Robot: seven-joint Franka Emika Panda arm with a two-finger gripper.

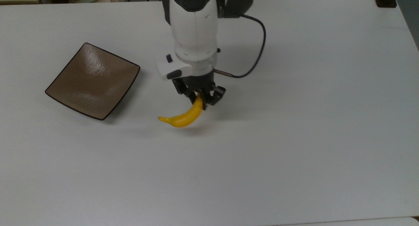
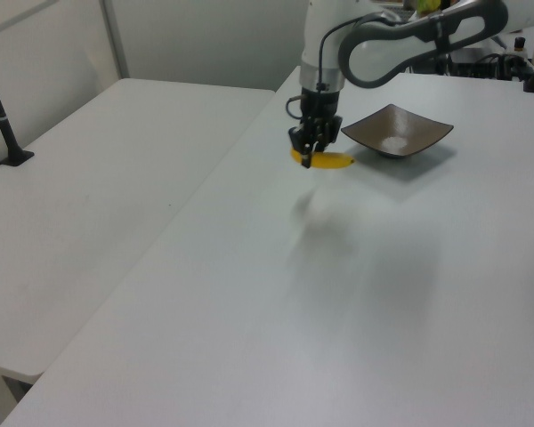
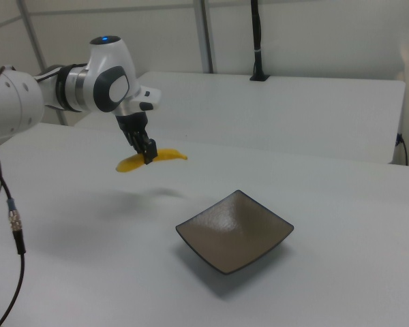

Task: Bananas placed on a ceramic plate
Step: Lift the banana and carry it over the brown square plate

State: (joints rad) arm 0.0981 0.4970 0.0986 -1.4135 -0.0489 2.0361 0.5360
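Grip: the gripper (image 1: 198, 98) is clamped around the middle of the banana (image 1: 183, 117), held clear of the white table (image 1: 294, 137), its shadow lying below in the right view.
Banana's axis: in the top view it runs from the fingers down and to the top view's left, one tip toward the plate side.
Plate: the square brown ceramic plate (image 1: 93, 80) sits bare, well apart, on the top view's left of the fingers.
Coming move, as judged: carry toward the top view's left, then lower.
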